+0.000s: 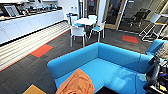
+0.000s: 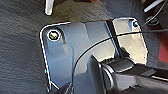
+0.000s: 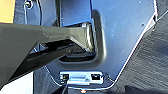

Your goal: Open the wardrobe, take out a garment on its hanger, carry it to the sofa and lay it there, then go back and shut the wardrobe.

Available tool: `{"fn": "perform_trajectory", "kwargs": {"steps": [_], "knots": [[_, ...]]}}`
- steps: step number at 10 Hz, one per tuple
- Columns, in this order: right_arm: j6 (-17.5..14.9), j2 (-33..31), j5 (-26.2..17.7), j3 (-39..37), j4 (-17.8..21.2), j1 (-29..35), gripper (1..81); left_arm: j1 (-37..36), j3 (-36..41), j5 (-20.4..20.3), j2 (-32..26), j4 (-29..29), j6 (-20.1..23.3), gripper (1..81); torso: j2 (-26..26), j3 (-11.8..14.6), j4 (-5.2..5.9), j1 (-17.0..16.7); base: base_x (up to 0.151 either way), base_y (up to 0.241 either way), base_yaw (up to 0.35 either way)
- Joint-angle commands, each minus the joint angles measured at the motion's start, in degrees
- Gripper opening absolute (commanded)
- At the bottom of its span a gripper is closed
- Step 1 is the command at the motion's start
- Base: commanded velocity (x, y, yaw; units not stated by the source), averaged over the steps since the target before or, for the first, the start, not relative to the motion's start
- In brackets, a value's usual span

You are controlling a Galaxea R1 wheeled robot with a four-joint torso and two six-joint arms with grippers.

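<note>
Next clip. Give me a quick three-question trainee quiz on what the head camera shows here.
1. True or false: the orange garment lies on the blue sofa.
2. What colour are the chairs around the round table?
3. The long counter is on which side of the head view: A left, B right?

Key: 1 true, draped over the sofa's near edge. 2 white. 3 A.
</note>
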Motion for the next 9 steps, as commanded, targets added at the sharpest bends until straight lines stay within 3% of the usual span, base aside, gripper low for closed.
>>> {"fn": "perform_trajectory", "kwargs": {"steps": [1,9], "knots": [[0.05,0.29,-3.82,0.06,-0.51,0.62,81.1,-1.16,0.11,1.25,-0.13,1.19,0.83,81.1,0.00,0.00,0.00,0.07,-0.065,0.000,0.000],[-0.12,0.73,-3.82,0.06,-0.61,0.62,81.1,-0.63,0.11,1.25,0.84,1.73,0.92,81.1,-0.06,0.05,0.00,0.07,-0.061,0.000,0.000]]}}
